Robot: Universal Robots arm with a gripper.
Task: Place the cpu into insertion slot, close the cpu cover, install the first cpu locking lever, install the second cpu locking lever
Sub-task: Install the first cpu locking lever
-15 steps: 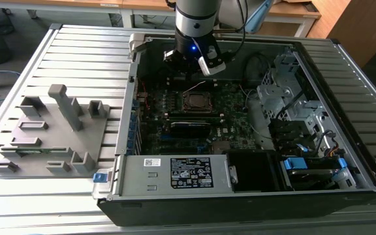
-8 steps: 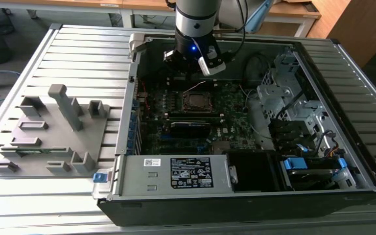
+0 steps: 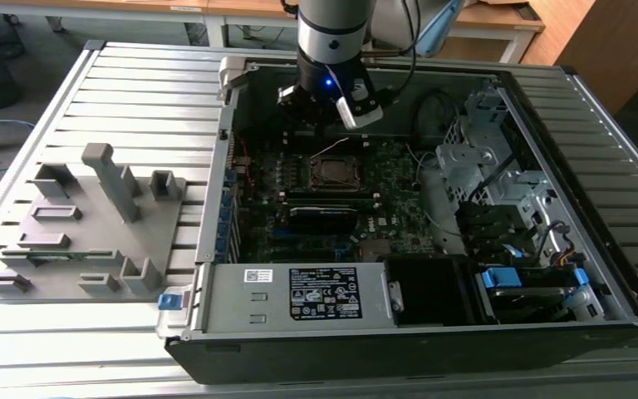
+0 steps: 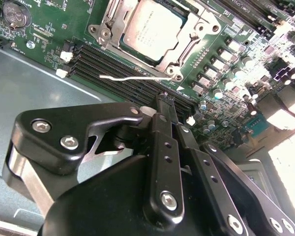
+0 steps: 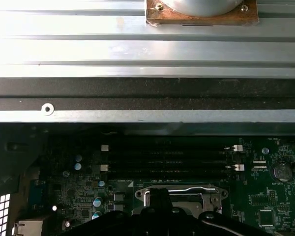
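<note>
Inside the open computer case [image 3: 585, 208] on the ribbed metal counter [image 3: 130, 91], the cpu [image 4: 155, 29] sat in the insertion slot [image 3: 335, 171], near the middle of the green board. The cpu cover [image 4: 117, 29] lay down around it, its window framing the grey chip top. A thin silver lever [image 4: 132, 77] stood raised at a slant from the socket's corner, its free end over the long black memory slots [image 5: 167, 157]; it was not latched. The pincer [image 4: 165, 101] hung over the memory slots just beside the socket, its black fingers [image 4: 162, 128] drawn together on nothing. The arm [image 3: 331, 33] stood over the far side of the case. A grey fixture tray [image 3: 76, 249] rested on the counter at the exterior view's left.
</note>
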